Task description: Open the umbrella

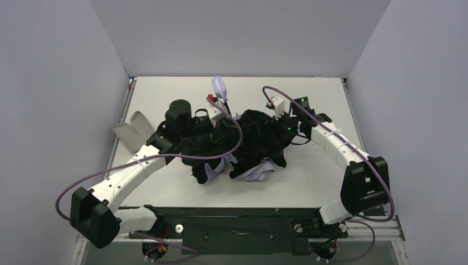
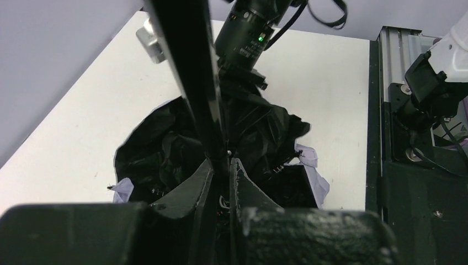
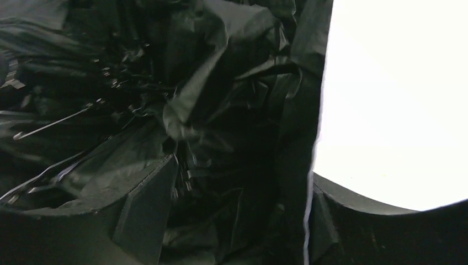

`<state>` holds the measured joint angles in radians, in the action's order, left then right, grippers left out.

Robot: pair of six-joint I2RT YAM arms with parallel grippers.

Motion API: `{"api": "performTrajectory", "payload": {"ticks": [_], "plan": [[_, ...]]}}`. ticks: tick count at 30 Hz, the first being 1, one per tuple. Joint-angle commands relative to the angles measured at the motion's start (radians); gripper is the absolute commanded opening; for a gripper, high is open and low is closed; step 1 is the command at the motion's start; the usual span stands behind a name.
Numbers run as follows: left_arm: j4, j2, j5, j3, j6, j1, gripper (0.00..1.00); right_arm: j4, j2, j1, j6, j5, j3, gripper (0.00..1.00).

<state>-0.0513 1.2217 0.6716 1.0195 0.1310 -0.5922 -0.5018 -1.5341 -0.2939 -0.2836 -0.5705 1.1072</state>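
Observation:
The umbrella lies half-unfolded mid-table, a crumpled black inner side with lilac-white edges showing. Its lilac handle stands up at the back on the thin black shaft. My left gripper is shut on that shaft, with the jaws pinched just above the canopy. My right gripper reaches into the canopy from the right. In the right wrist view its jaws stand part open over the black fabric, not yet gripping it.
A pale pink-beige capsule case lies at the table's left edge beside the left arm. A purple cable loops over the canopy. White walls close in on three sides. The black base rail runs along the near edge.

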Motion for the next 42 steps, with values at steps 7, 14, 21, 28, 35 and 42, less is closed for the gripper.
{"api": "performTrajectory", "payload": {"ticks": [7,14,21,28,35,42], "plan": [[-0.184,0.056,-0.007,0.067,-0.052,0.005,0.0,0.094,0.267,-0.172,-0.025,-0.09,-0.022,0.63],[-0.211,0.058,-0.053,0.062,-0.077,0.016,0.0,0.188,0.275,-0.221,-0.059,-0.009,-0.161,0.31],[-0.213,0.086,-0.047,0.104,-0.104,0.037,0.0,0.118,0.239,-0.277,-0.224,0.067,-0.236,0.28],[-0.204,0.131,0.022,0.177,-0.125,0.086,0.0,-0.079,0.291,-0.291,-0.381,0.095,-0.23,0.31],[-0.155,0.141,0.116,0.191,-0.109,0.063,0.0,0.116,0.373,-0.128,-0.034,-0.112,-0.14,0.55],[-0.104,0.17,0.138,0.219,-0.097,0.037,0.0,0.582,0.349,-0.207,0.28,-0.043,-0.162,0.63]]}}
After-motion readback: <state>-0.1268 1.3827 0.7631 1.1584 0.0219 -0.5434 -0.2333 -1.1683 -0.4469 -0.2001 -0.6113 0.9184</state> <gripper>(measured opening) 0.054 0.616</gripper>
